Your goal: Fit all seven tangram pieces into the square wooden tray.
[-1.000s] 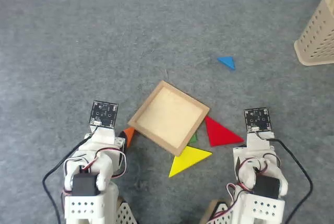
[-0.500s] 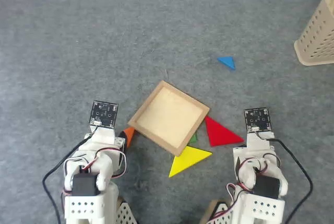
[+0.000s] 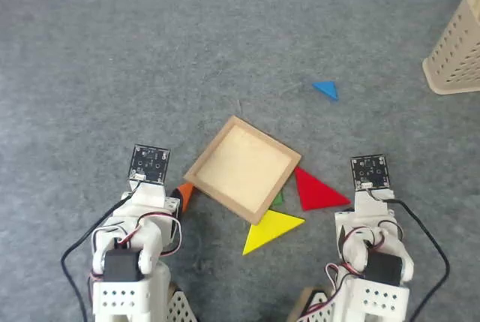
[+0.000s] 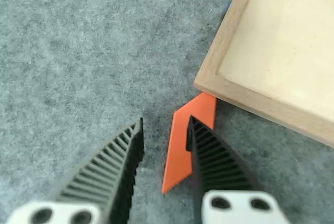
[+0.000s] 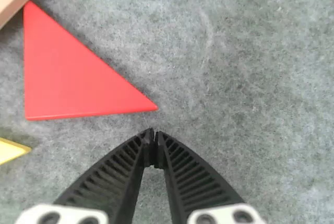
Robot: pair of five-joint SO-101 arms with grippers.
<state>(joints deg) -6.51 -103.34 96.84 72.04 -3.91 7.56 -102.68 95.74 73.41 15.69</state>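
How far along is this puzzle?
Nothing is placed yet: the wooden tray is empty. In hand: the left gripper hangs open over the orange piece, not gripping it; the right gripper is shut near the red triangle. To do: those plus the yellow triangle, green piece and blue triangle, all outside the tray.

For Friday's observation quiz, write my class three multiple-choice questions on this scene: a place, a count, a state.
1. Where is the blue triangle? A) in the tray B) on the carpet, apart from the tray C) in a gripper
2. How many pieces lie in the tray? A) none B) two C) seven
3. How is the right gripper? A) wide open B) shut on a piece C) shut, empty
Answers: 1 B, it lies alone, clear of the tray; 2 A, bare wood inside; 3 C, its tips meet over carpet.
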